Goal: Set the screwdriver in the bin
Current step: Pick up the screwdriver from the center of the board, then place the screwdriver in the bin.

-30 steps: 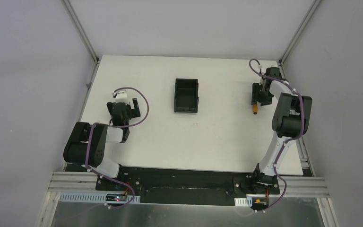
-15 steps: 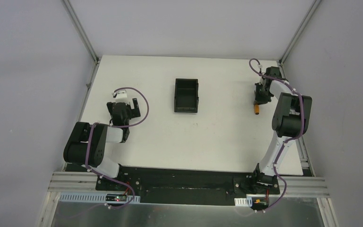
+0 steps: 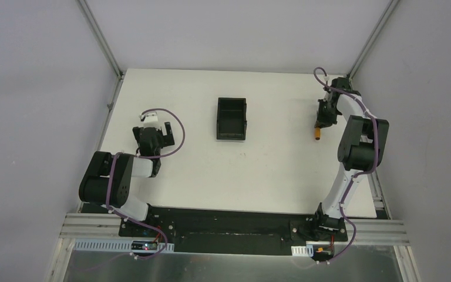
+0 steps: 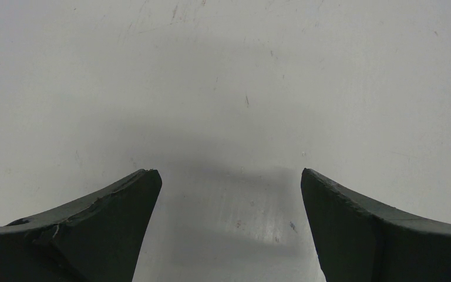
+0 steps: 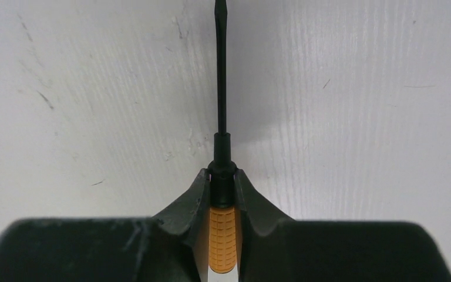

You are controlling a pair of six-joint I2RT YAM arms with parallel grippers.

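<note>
The screwdriver [image 5: 222, 232] has a ribbed orange handle and a thin dark shaft pointing away over the white table. My right gripper [image 5: 222, 179] is shut on its black collar, just ahead of the orange grip. From above, the orange handle end [image 3: 318, 137] sticks out below the right gripper [image 3: 324, 116] near the table's right edge. Whether the screwdriver rests on the table or hangs just above it I cannot tell. The black bin [image 3: 231, 118] stands mid-table, well left of the screwdriver. My left gripper [image 4: 229, 176] is open over bare table, at the left [image 3: 151, 134].
The table [image 3: 270, 170] is white and fenced by grey walls and metal corner posts [image 3: 367, 44]. The right arm's upper link [image 3: 358, 141] stands close to the right edge. Purple cables loop over both arms.
The right gripper's jaws have closed onto the screwdriver and its wrist has shifted slightly. The left arm and the bin have not moved.
</note>
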